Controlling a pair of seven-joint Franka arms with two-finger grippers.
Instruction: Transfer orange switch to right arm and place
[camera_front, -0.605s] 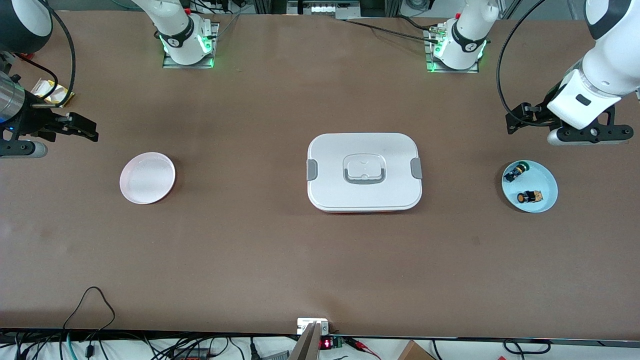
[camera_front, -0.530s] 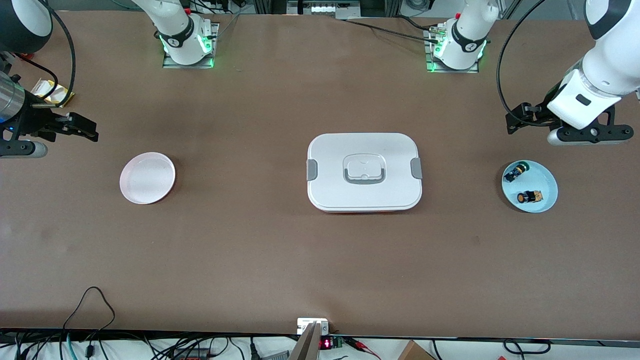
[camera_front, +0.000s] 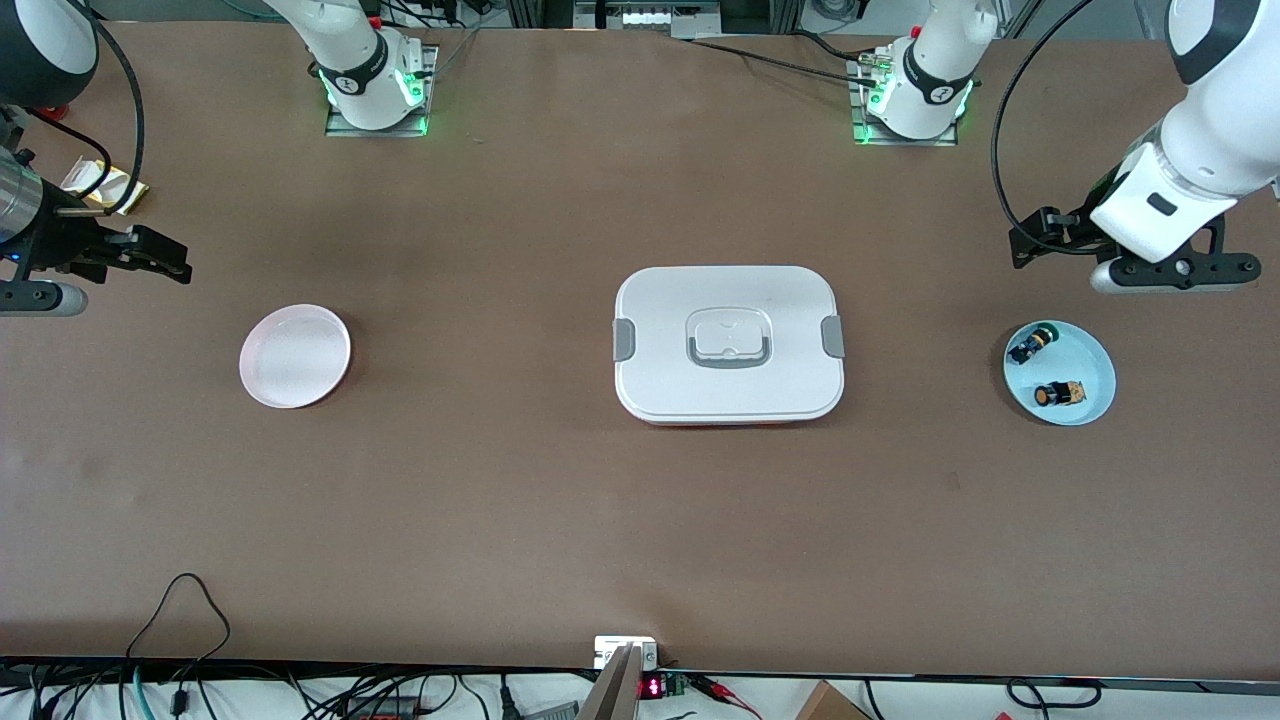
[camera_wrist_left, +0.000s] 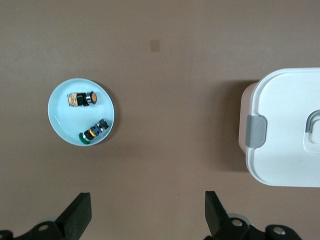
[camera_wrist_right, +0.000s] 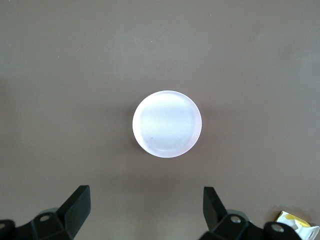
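The orange switch (camera_front: 1059, 394) lay on its side in the light blue dish (camera_front: 1095, 362) at the left arm's end of the table, the green-capped switch (camera_front: 1031, 344) just beside it in the same dish, a little farther from the front camera. Farther back, the left gripper (camera_wrist_left: 145, 216) hung over bare table with fingers spread wide, holding nothing. The right gripper (camera_wrist_right: 145, 212) waited, equally spread, over table near the pink dish (camera_front: 295, 356). A closed white box (camera_front: 728, 343) sat mid-table.
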